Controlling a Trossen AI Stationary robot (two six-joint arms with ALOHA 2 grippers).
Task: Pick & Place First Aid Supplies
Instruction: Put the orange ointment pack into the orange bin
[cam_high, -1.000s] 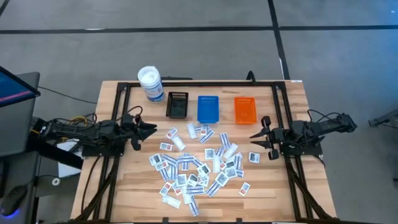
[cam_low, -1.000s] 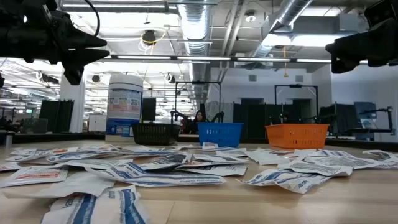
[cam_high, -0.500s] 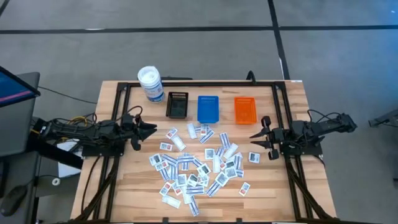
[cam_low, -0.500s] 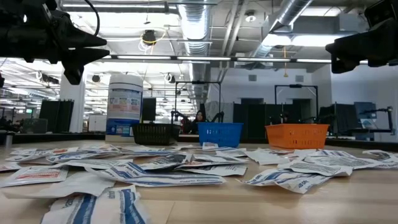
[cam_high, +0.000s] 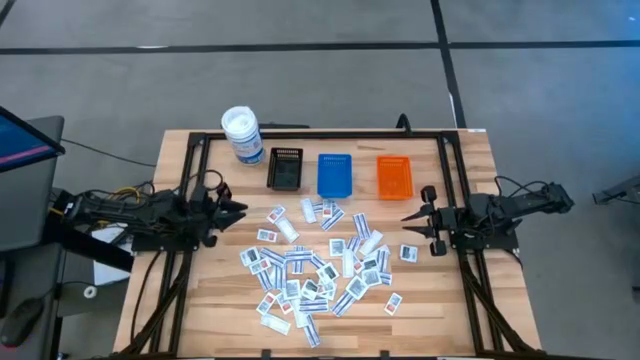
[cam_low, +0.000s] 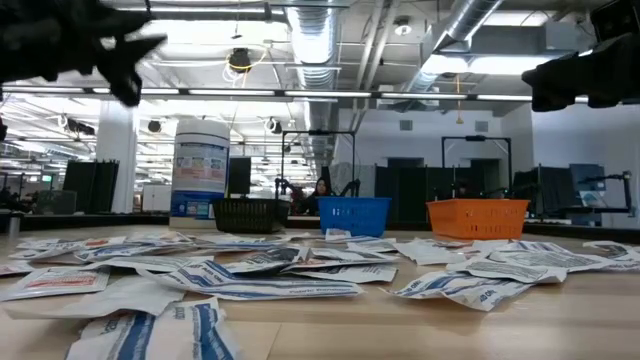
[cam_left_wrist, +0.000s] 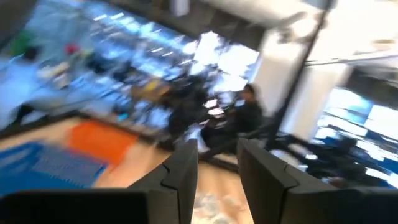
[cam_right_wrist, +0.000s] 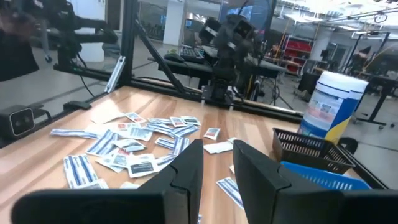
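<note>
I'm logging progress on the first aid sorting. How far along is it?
Done: nothing visible. The black tray, blue tray and orange tray look empty from above. In hand: nothing; the left pincer and right pincer hang above the table's two sides, each with a gap between its fingers and nothing in it. Left: the whole pile of packets on the table.

**Bright ceiling lights, one blurred wrist camera**

Even overhead light falls on the wooden table (cam_high: 430, 300) in the high view, shadows short and soft. At table height, ceiling strip lights (cam_low: 330, 95) glare white, rendering the left gripper (cam_low: 130, 60) a smeared silhouette; the nearest packets (cam_low: 150, 330) lie out of focus. The left wrist view is streaked throughout, its orange tray (cam_left_wrist: 102, 140) soft-edged. The right wrist view stays crisp, the white canister (cam_right_wrist: 333, 106) brightly lit.
</note>
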